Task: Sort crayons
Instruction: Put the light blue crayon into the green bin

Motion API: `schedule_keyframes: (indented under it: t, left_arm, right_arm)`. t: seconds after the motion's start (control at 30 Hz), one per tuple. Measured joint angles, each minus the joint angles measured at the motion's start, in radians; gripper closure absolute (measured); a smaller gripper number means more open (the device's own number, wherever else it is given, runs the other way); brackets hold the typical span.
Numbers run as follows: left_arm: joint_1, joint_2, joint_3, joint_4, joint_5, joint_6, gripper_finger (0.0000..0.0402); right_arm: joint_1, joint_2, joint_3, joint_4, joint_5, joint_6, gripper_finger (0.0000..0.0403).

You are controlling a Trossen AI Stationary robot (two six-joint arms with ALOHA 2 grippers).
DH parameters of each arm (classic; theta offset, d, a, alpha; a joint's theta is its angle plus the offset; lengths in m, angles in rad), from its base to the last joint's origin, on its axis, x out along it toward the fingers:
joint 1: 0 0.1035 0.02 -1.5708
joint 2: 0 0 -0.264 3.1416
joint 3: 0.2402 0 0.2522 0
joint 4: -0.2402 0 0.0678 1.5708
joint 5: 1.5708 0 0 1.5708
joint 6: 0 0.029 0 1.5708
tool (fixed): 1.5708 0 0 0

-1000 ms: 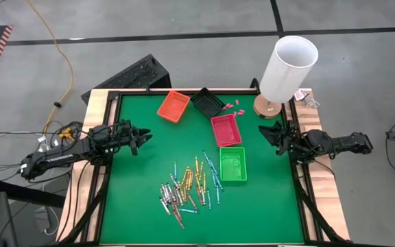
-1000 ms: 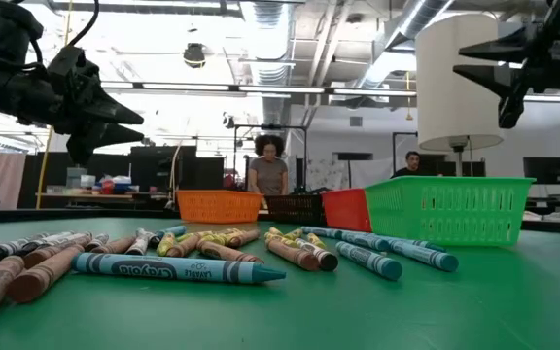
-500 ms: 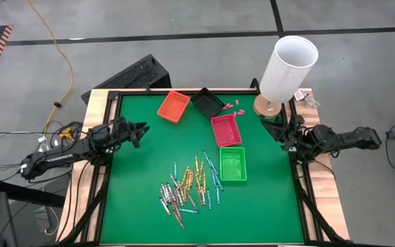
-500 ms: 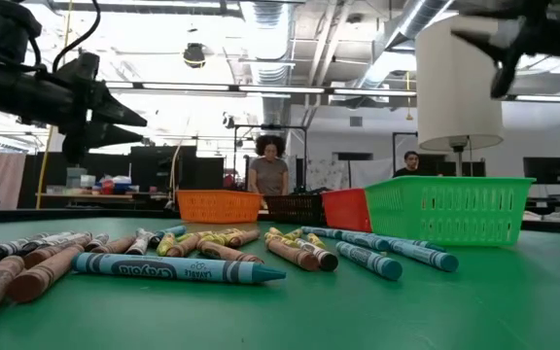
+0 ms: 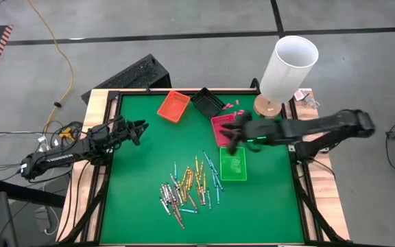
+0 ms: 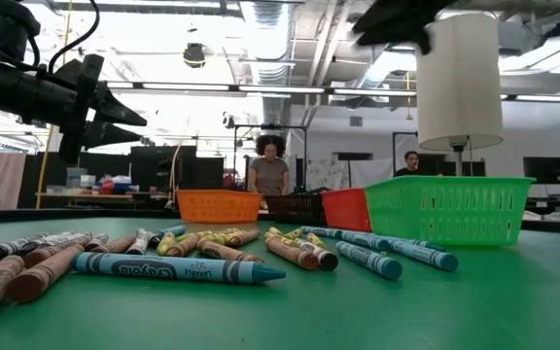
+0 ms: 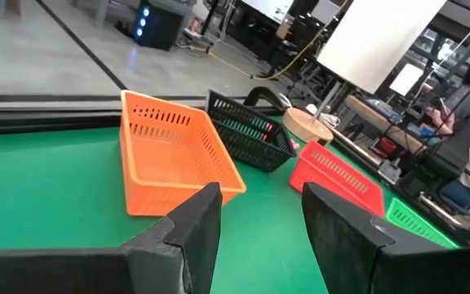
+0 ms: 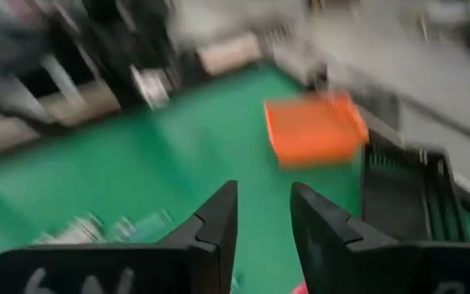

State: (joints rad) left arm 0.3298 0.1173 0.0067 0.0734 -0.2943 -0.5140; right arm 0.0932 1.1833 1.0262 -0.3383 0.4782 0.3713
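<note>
Crayons heaped on green table, toward near edge, centre. Right pincer over red tray, above green tray, fingers narrowly parted, empty. Left pincer near left edge, fingers apart, empty.

Robotics lab or workshop: bare concrete floor with black tape lines, yellow cable trailing, exposed ceiling ducts and strip lights, benches with monitors behind, two people standing, green-topped test table.
</note>
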Motion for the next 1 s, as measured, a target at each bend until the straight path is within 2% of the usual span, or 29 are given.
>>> schedule_keyframes:
  t: [0.23, 0.37, 0.43, 0.53, 0.63, 0.8, 1.0]
  left_arm:
    - [0.001, 0.000, 0.001, 0.000, 0.001, 0.056, 0.0239]
    - [0.001, 0.000, 0.001, -0.004, 0.026, 0.032, 0.0239]
    - [0.001, 0.000, 0.001, -0.004, 0.027, 0.010, 0.0239]
    - [0.001, 0.000, 0.001, -0.004, 0.029, -0.052, 0.0239]
    - [0.001, 0.000, 0.001, -0.006, 0.056, -0.074, 0.0239]
    - [0.001, 0.000, 0.001, -0.017, 0.113, -0.070, 0.0239]
    - [0.001, 0.000, 0.001, -0.028, 0.174, -0.064, 0.0239]
  right_arm:
    - [-0.060, 0.373, 0.459, -0.518, -0.045, 0.177, 0.0280]
    - [-0.079, 0.549, 0.666, -0.662, -0.126, 0.229, 0.0280]
    - [-0.083, 0.611, 0.742, -0.703, -0.213, 0.232, 0.0280]
    - [-0.090, 0.702, 0.796, -0.756, -0.325, 0.256, 0.0280]
    - [-0.089, 0.771, 0.797, -0.803, -0.370, 0.303, 0.0279]
    - [-0.077, 0.843, 0.799, -0.852, -0.373, 0.344, 0.0264]
    - [-0.072, 0.866, 0.783, -0.801, -0.351, 0.348, 0.0216]
